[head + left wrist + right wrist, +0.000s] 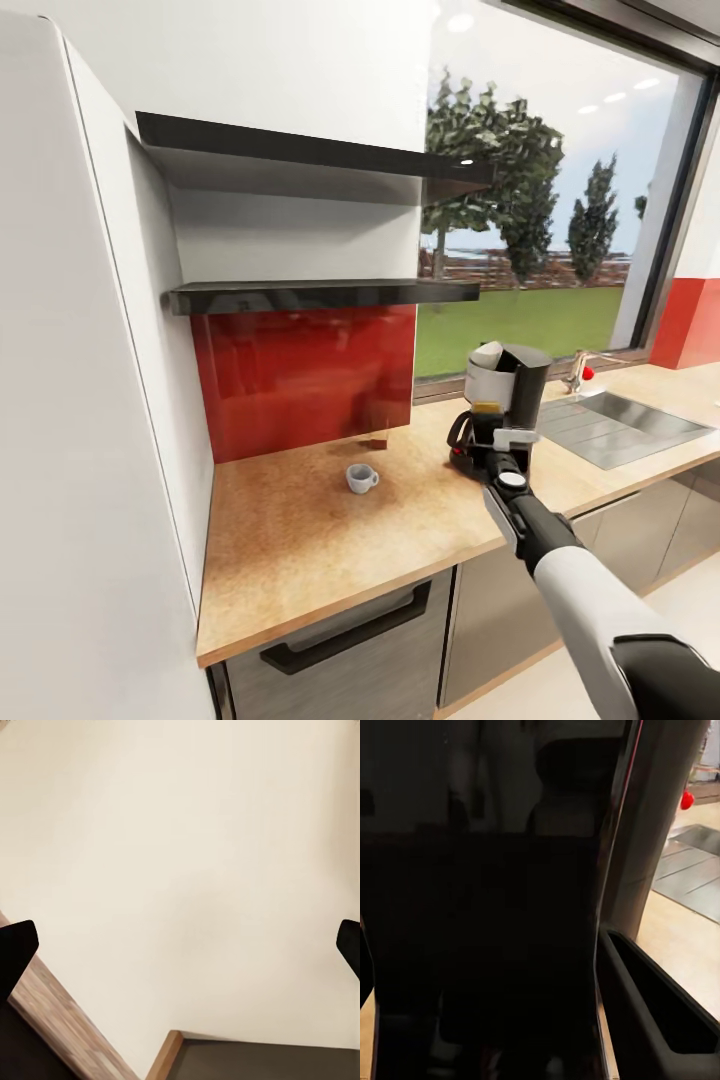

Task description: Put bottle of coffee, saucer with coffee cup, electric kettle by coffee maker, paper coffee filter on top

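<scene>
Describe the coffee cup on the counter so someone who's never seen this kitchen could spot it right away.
Start at the wooden countertop below the two dark wall shelves and the red backsplash panel. The coffee cup stands alone on the bare wood just in front of that panel, left of the black coffee maker. It is small, pale grey-white, with its handle turned toward the coffee maker, and far lower than the machine.
</scene>
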Controlling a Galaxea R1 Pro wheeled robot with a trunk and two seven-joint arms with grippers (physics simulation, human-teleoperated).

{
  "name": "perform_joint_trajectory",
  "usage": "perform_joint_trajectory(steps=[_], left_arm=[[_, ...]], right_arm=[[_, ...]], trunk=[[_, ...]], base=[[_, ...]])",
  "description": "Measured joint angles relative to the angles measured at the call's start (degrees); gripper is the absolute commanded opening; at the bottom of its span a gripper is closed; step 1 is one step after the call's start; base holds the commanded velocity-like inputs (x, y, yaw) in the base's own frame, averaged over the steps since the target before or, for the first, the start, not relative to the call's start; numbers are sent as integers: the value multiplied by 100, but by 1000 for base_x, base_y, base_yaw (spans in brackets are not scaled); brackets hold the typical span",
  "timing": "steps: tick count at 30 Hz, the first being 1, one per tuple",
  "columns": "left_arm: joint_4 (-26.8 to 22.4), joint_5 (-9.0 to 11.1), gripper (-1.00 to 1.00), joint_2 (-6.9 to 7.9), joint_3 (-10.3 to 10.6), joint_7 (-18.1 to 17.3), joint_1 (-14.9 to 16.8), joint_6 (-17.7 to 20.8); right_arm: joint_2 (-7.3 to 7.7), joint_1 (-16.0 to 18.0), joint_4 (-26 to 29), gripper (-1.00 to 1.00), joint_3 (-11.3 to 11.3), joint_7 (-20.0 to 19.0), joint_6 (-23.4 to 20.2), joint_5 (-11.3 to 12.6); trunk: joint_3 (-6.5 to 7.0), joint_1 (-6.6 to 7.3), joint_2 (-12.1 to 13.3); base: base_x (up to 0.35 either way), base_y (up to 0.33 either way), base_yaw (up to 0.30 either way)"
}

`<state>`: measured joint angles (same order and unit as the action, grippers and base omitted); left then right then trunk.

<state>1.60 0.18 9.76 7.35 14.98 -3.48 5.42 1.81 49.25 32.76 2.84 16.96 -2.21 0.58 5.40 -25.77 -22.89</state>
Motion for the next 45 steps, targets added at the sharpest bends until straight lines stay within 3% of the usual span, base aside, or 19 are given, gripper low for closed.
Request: perform_joint_trajectory(steps=[4, 10, 25, 45], left_arm=[[-18, 29, 100, -15, -23, 0, 18, 2], [-32, 56, 100, -30, -39, 5, 51, 17], [-40, 65, 100, -43, -44, 19, 60, 66], [-31, 71, 100, -44, -52, 19, 60, 88]], right_arm=[[-10, -12, -364, -100, 15, -36, 381, 0], [-26, -15, -836, -100, 26, -422, 910, -16], [-33, -14, -1646, -100, 40, -484, 1823, -45], [-33, -17, -2050, -100, 35, -467, 1944, -34]], trunk=[[0, 0, 0], [0, 0, 0], [0, 2, -2], [0, 3, -1]], base=[[0, 0, 0], [0, 0, 0], [48, 49, 0], [193, 70, 0]])
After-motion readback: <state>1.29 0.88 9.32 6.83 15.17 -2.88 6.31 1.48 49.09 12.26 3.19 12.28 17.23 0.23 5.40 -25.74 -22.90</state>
